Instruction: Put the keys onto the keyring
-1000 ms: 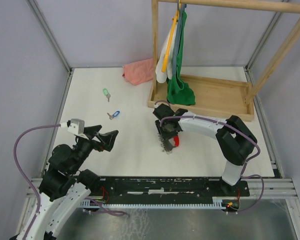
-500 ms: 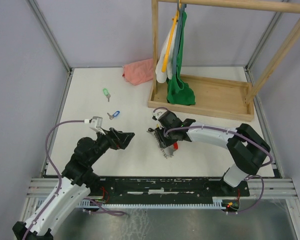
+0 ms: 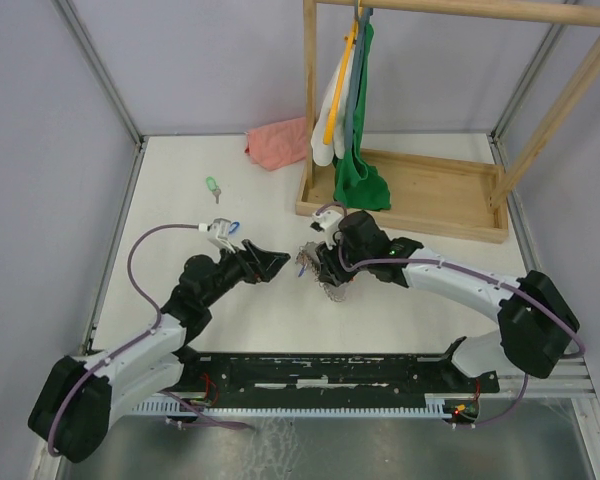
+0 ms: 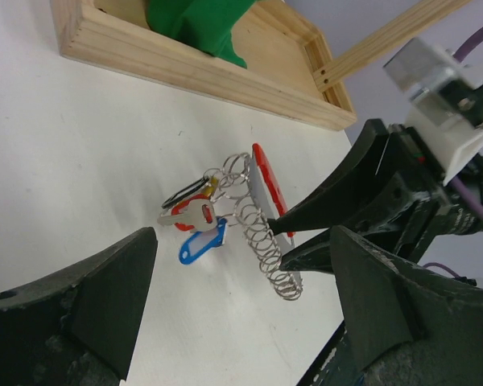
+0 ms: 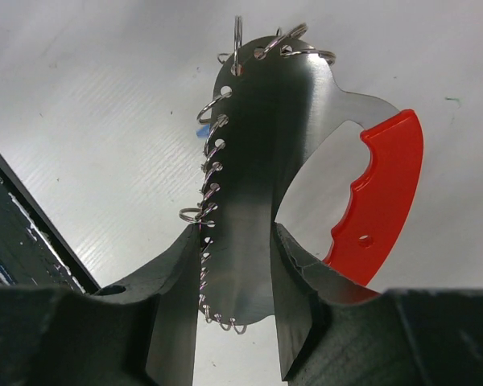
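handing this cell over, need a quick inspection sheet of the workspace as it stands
surface: white table, no spills seen
job's things: keyring mid-table in the right gripper; a blue-tagged key sits at its rings; green key loose at back left; blue key loose, partly behind the left wrist camera
clutter: pink cloth at the back; wooden rack with green cloth hanging into its tray
grippers: left gripper open, facing the keyring, apart from it; right gripper shut on the keyring's metal plate
cables: purple cables arch over each arm, no snag seen
surroundings: grey walls, metal frame posts
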Available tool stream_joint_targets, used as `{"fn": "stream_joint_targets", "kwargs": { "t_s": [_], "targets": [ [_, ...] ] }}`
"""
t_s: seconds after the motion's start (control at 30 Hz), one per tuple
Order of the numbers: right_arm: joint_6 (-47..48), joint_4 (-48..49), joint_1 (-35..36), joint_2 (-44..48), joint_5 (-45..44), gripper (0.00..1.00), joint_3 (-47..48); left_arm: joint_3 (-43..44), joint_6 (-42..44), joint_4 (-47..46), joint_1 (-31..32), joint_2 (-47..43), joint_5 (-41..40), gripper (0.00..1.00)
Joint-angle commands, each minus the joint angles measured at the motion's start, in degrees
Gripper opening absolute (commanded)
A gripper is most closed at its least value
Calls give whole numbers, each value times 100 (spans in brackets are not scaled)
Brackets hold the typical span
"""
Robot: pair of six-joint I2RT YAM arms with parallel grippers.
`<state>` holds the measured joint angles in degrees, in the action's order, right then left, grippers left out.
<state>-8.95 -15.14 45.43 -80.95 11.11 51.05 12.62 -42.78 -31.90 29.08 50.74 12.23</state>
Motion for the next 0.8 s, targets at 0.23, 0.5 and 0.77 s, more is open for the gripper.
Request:
{"fn": "stream_joint_targets", "kwargs": {
  "t_s": [0.23, 0.5, 0.77],
  "targets": [
    [410, 1347, -604, 531, 1103, 23, -112, 697, -7, -3098, -790, 1651, 2131, 79],
    [318, 1538, -605, 247, 1369, 23, 14, 292, 327, -4178, -709, 2193, 2284, 63],
    [249, 1589, -603, 297, 1440, 23, -26, 237, 634, -4703, -334, 2672, 2154, 43]
  ]
}}
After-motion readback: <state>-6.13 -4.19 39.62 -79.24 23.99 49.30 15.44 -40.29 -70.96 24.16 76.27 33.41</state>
